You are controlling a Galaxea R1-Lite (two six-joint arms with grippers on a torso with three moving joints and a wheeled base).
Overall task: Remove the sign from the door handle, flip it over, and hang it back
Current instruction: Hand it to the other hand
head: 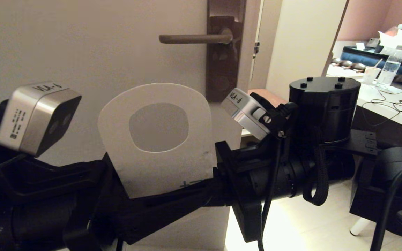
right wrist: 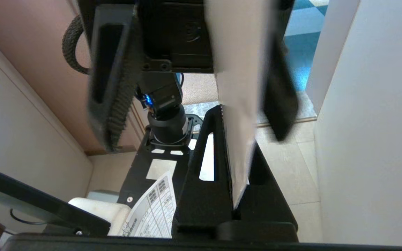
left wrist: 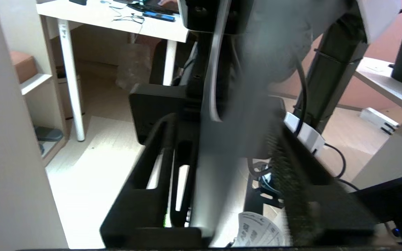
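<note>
Both grippers, right [head: 218, 174] clamped and left [head: 113, 181] with jaws astride, held the sign [head: 159, 167] off the door handle [head: 194, 38], white face showing; rehanging remained.

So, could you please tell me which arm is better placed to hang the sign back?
Probably the right: its gripper is shut on the sign, hole uppermost below the handle. The left gripper only straddles the sign, jaws apart.
</note>
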